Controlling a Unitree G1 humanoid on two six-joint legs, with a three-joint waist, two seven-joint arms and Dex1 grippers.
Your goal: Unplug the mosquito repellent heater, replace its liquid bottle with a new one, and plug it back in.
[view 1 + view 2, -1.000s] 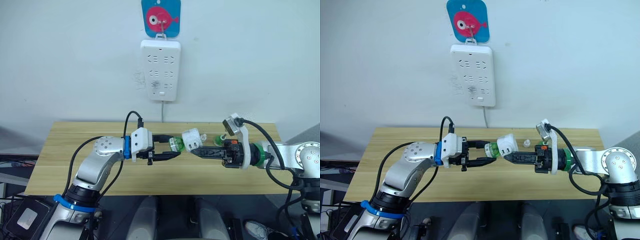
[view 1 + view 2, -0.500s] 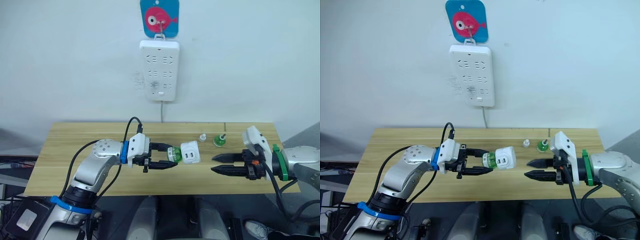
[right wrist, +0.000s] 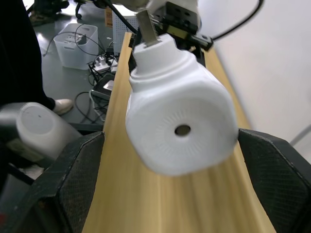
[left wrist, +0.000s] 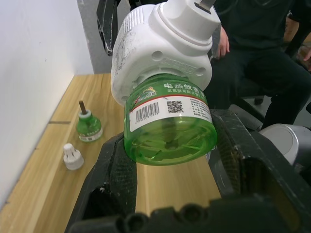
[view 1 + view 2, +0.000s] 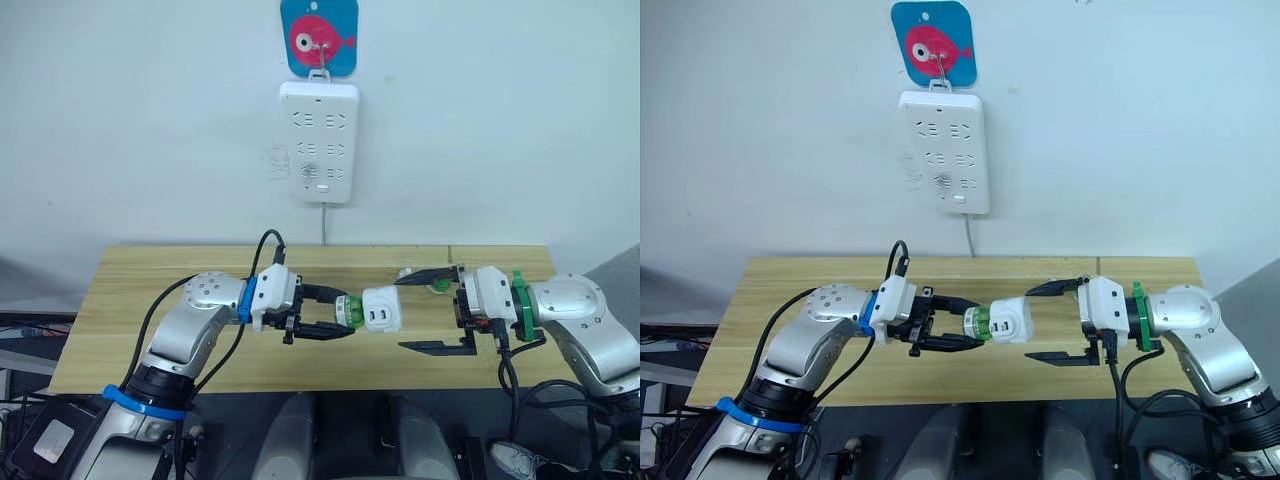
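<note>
the left gripper (image 5: 318, 315) pinched the bottle (image 5: 347, 311), the right gripper (image 5: 432, 309) spread wide around the heater (image 5: 381, 308) (a skewed closing might have jammed the thread).

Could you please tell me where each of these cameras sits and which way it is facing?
Left and right eye views: on the head, facing forward and down at the table and the wall power strip; both arms show.
Left wrist view: on the left wrist, looking along the left gripper, shut on the green bottle.
Right wrist view: on the right wrist, looking between the open right gripper at the vent.
All views share the mosquito repellent heater.
</note>
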